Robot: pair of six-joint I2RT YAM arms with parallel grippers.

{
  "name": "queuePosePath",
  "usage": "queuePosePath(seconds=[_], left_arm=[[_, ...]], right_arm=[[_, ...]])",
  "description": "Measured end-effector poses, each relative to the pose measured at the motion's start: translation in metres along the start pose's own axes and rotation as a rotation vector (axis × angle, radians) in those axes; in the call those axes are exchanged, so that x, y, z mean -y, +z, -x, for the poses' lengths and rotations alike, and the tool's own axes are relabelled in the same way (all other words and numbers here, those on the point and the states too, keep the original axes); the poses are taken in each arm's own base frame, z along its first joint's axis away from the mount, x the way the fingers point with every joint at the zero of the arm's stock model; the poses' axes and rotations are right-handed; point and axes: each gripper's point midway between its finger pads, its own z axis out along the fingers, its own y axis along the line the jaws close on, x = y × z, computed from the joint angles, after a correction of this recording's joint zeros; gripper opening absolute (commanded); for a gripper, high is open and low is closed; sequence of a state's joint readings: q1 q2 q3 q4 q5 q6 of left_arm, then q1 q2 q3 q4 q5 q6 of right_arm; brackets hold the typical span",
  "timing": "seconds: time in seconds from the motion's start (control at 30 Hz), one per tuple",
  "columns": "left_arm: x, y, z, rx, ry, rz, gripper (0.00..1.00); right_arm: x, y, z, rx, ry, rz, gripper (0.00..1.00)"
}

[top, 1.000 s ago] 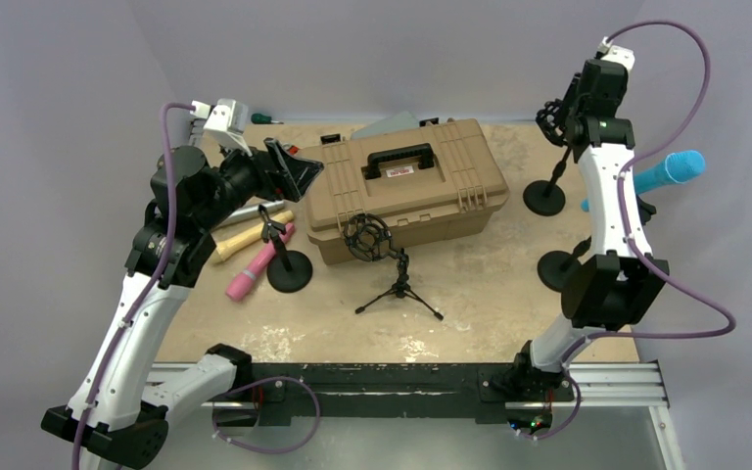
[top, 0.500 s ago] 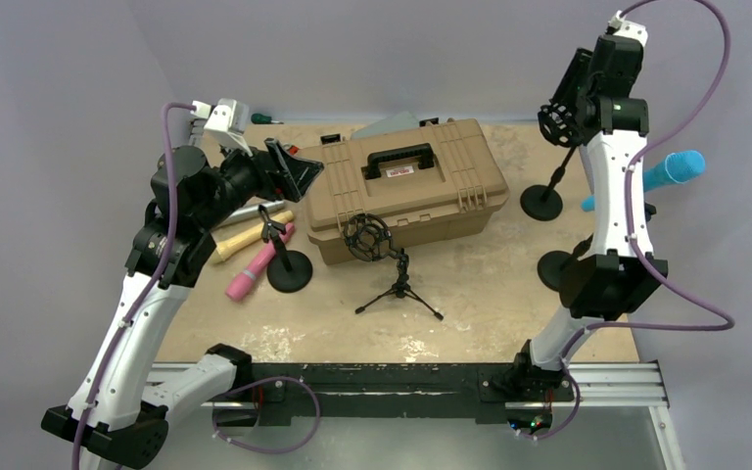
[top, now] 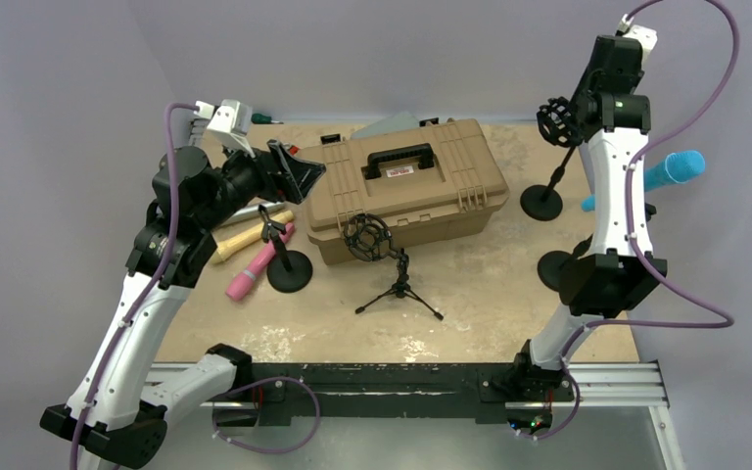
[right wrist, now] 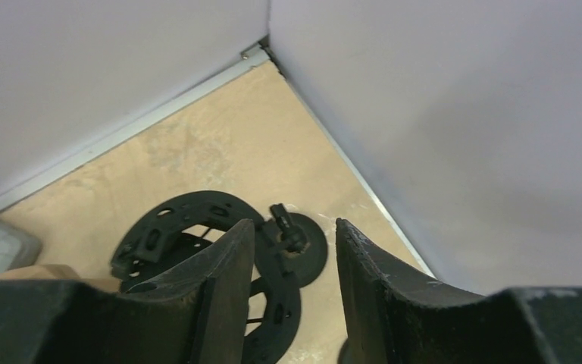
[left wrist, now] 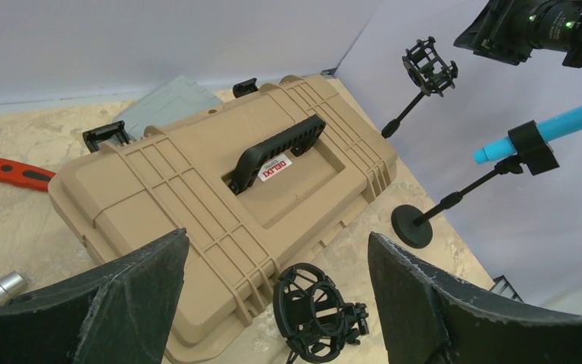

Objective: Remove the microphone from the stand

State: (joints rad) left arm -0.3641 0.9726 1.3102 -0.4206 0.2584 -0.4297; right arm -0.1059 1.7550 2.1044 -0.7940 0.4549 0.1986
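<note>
Right pincer [right wrist: 294,224]: risen since before, half spread, holding nothing; mount [right wrist: 186,203] just below one finger.
Left pincer [left wrist: 276,239]: unmoved, spread wide.

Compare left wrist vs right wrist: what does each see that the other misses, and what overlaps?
Left wrist only: the black handle on the tan case, the blue microphone clipped in its stand, a red-handled tool, and a second shock mount at the bottom of the frame. Right wrist only: the round base below the empty mount, which the case hides from the left wrist. Both: the empty shock mount, seen from above in the right wrist view.
</note>
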Motion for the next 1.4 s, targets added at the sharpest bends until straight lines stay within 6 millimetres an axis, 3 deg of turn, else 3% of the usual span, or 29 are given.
queuePosePath(seconds=[0.13,0.33,1.03,1.17,1.4], left_arm=[[0.002,0.0,-0.001,-0.002,0.004,-0.006,0.86],[0.003,0.0,-0.001,-0.004,0.005,-0.009,0.86],[0.005,0.0,-0.002,-0.007,0.007,-0.017,0.86],[0.005,0.0,-0.002,-0.007,0.007,-0.017,0.86],[0.005,0.0,-0.002,-0.007,0.007,-0.018,0.86]], right_arm=[[0.009,0.005,-0.014,-0.03,-0.03,-0.056,0.35],[0.008,0.012,-0.027,-0.069,-0.052,-0.058,0.21],[0.022,0.044,-0.063,-0.169,-0.004,-0.024,0.22],[0.022,0.045,-0.059,-0.168,0.033,0.006,0.26],[0.022,0.038,-0.032,-0.115,0.081,0.053,0.34]])
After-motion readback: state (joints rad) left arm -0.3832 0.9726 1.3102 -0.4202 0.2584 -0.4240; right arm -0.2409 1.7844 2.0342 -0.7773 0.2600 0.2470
